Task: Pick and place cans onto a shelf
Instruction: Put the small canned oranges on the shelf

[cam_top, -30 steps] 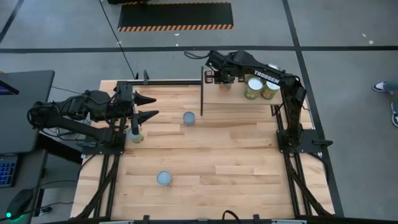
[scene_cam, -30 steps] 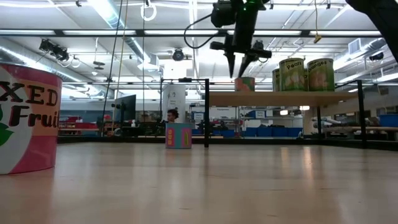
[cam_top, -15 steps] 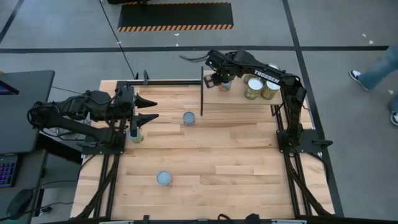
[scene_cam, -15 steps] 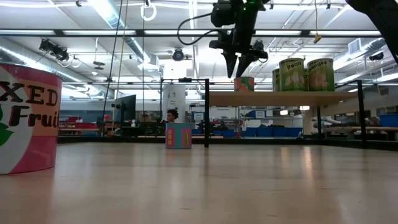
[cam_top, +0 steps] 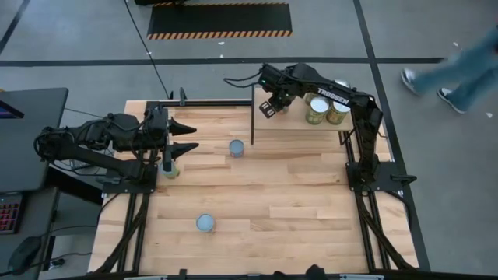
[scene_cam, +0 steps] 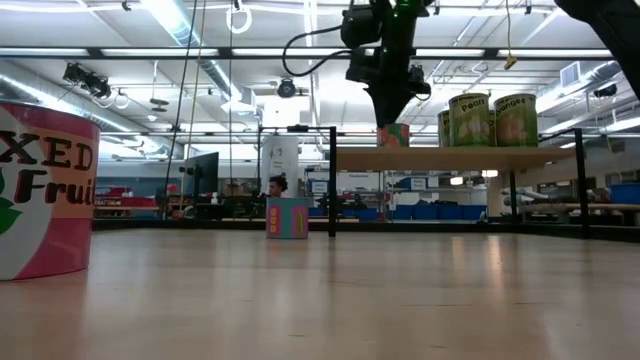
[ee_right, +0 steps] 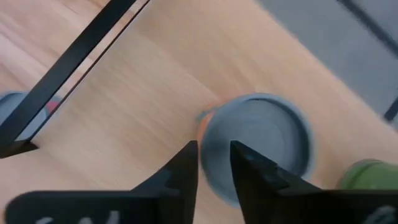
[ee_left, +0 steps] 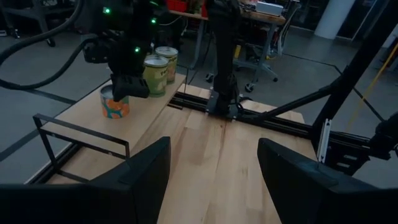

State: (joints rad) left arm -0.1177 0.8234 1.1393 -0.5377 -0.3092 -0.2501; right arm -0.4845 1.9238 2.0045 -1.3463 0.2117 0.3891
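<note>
Right hand (ee_right: 212,163), nearly closed, empty above orange can (ee_right: 258,146).

Right hand (ee_left: 129,86) above orange can (ee_left: 114,103) on shelf (ee_left: 87,115).

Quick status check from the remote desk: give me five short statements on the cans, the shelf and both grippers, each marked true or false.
1. Three cans stand on the shelf: an orange can and two green cans. True.
2. The right gripper is carrying a can. False: its fingers are nearly together above the orange can, holding nothing.
3. Three cans remain on the tabletop. True.
4. The left gripper is shut on a can. False: it is open and empty, near the table's left edge.
5. The shelf's dark upright panel is on the side away from the left arm. False: it faces the left arm.
</note>
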